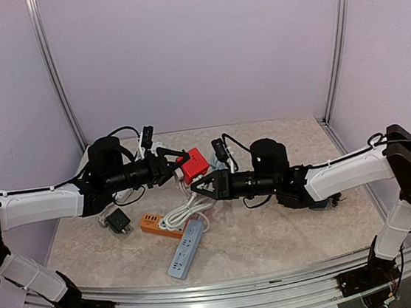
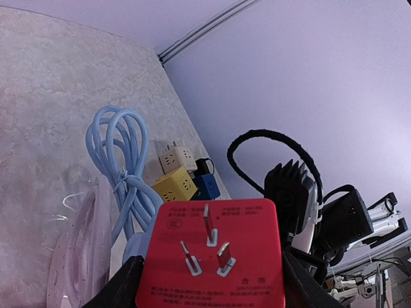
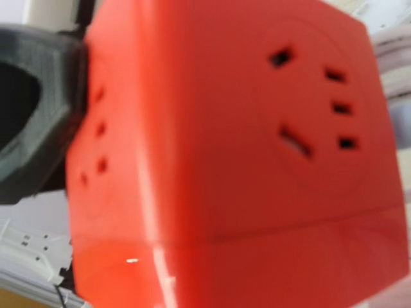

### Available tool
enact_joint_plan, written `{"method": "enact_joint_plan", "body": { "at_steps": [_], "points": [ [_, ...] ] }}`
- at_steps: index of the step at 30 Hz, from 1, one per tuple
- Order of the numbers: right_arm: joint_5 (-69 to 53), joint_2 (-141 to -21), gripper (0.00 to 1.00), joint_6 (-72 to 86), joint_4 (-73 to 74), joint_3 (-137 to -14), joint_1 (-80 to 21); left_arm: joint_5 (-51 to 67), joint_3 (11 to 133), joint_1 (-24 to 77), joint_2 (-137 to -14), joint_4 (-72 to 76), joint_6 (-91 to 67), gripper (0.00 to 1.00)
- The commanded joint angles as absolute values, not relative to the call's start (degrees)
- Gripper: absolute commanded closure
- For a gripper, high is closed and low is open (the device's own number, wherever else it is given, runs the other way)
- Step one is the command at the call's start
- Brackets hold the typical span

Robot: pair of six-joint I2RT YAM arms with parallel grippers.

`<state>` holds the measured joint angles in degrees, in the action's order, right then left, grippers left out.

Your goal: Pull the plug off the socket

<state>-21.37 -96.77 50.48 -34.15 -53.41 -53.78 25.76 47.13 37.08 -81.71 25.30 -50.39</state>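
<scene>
The surface (image 1: 288, 226) carries a scatter of power strips and cords. Above it the left arm (image 1: 40, 204) reaches in from the left and the right arm (image 1: 341, 172) from the right, their tips nearly meeting at the middle.

The socket here is a red cube (image 1: 193, 164), held off the surface, left of centre and towards the far side. The left hand (image 1: 177, 165) is clamped on it, a finger on either flank. The cube is about as deep as it is wide, so it has no real long axis. Its face with the three metal pins (image 2: 209, 224) points left, back along the left arm.

The right hand (image 1: 198, 188) points left, its tips just near of the cube and a little below it — the closer hand to whatever is plugged in. Whether its fingers are together or a little apart I cannot tell: from above they blur into one dark wedge, and its own camera shows only the cube's faces with bare socket holes.

A white cord (image 1: 186, 214) climbs from its coil on the surface towards the cube's near underside, right at those tips. The plug likely sits there, though it is hidden. If so, the pull should run down and towards the near edge, away from the cube — with the left hand holding firm.
</scene>
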Motion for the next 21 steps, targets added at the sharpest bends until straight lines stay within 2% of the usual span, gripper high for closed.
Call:
{"method": "enact_joint_plan", "body": {
  "at_steps": [1,5,10,21],
  "points": [
    [-26.24,-96.48,1.00,49.14,-43.18,-51.73,-53.34,30.15,47.95,34.68,-78.62,32.31,-51.16,0.75],
    [-28.36,-95.01,1.00,45.31,-42.30,-51.87,-53.33,31.42,47.92,33.52,-78.28,32.16,-51.16,0.75],
    [-24.55,-93.76,1.00,43.08,-35.20,-53.26,-53.35,30.42,47.24,33.80,-78.33,33.07,-51.07,0.76],
    [-16.40,-97.97,1.00,55.65,-33.26,-53.97,-53.37,15.46,44.77,39.99,-75.85,31.82,-43.57,0.76]
  ]
}}
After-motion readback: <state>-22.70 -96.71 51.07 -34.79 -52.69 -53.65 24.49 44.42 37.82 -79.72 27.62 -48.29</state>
